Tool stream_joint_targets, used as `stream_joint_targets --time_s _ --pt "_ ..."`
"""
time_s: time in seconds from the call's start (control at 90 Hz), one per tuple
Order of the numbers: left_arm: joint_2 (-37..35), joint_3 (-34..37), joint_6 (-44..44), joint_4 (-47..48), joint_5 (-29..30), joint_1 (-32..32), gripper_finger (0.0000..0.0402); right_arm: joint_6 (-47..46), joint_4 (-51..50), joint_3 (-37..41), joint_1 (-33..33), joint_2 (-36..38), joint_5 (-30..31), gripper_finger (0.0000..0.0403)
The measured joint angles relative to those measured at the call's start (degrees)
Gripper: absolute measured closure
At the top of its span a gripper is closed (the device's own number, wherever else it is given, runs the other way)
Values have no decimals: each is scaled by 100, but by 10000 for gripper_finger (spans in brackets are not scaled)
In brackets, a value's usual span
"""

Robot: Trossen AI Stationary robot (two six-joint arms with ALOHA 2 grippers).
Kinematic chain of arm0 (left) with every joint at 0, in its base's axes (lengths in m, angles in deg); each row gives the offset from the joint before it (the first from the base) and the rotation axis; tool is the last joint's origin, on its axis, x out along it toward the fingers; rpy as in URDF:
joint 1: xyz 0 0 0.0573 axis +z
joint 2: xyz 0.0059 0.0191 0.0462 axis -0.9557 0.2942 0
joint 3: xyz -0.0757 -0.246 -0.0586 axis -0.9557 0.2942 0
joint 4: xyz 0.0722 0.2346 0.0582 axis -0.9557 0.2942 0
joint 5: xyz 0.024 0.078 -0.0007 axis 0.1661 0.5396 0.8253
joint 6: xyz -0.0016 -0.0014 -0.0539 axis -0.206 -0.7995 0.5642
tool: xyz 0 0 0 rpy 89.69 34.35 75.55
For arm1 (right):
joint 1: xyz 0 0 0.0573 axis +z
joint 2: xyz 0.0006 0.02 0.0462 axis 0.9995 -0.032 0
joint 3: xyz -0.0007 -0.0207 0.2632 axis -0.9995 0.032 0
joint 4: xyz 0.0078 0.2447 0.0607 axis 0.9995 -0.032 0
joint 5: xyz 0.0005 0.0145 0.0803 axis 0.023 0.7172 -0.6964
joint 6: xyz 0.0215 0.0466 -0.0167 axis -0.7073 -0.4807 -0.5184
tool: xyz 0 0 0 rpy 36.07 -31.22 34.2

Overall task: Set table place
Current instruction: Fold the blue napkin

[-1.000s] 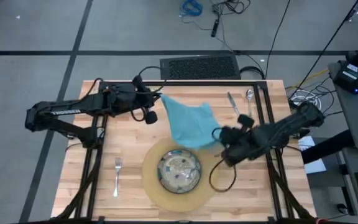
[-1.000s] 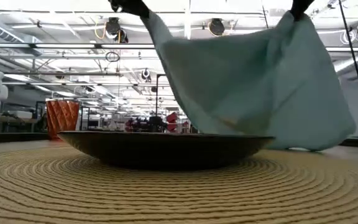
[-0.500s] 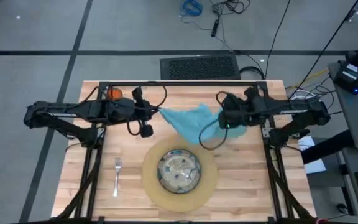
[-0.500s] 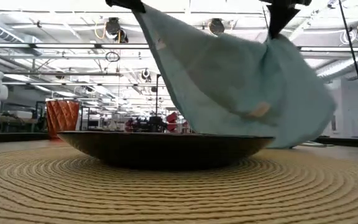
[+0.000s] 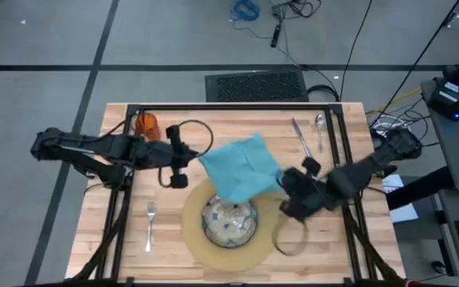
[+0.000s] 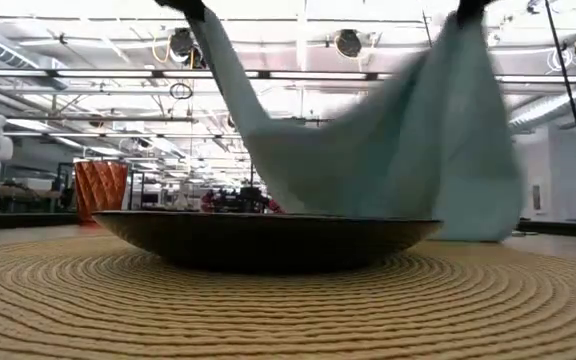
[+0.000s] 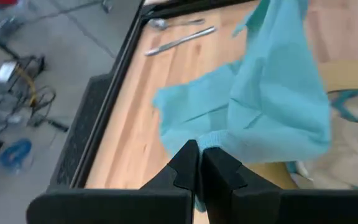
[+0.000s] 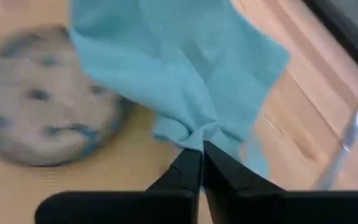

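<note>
Napkin [image 5: 241,166], one, two claws.

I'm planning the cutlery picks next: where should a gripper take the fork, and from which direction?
Grip the fork at mid-handle, coming straight down from above. It lies flat on the table, handle running toward the near edge, left of the mat, so jaws should straddle the thin handle crosswise. The left gripper seems nearer.

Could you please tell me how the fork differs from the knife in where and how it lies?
The fork lies alone on the table, left of the mat; the knife lies at the far right beside the spoon. The fork lies straight toward the near edge; the knife is angled. Both are silver, and neither is held.
</note>
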Motion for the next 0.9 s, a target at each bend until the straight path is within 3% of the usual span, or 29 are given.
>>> stream_joint_targets --time_s 0.089,0.189,0.267,0.389,0.511,0.689,0.9 --pt "-202 -280 -44 -98 51 -74 402 -50 -697 -658 66 95 423 403" --pt "-268 -339 -134 -42 471 24 402 -316 -1822 -707 -701 201 430 403" --pt "-229 -206 -132 -15 626 211 402 536 -1241 -19 -1733 458 106 403" --pt "9 293 -78 -213 584 631 402 2105 503 1350 -3230 851 -862 403" --pt "290 810 86 -119 514 1015 402 2730 1465 2518 -4191 1048 -1730 403" --pt "551 1110 130 -263 289 1503 402 3066 1584 3158 -4849 1157 -1560 403" --pt "691 1179 106 -578 -167 1683 402 3523 1956 3041 -4790 1187 -1587 377"
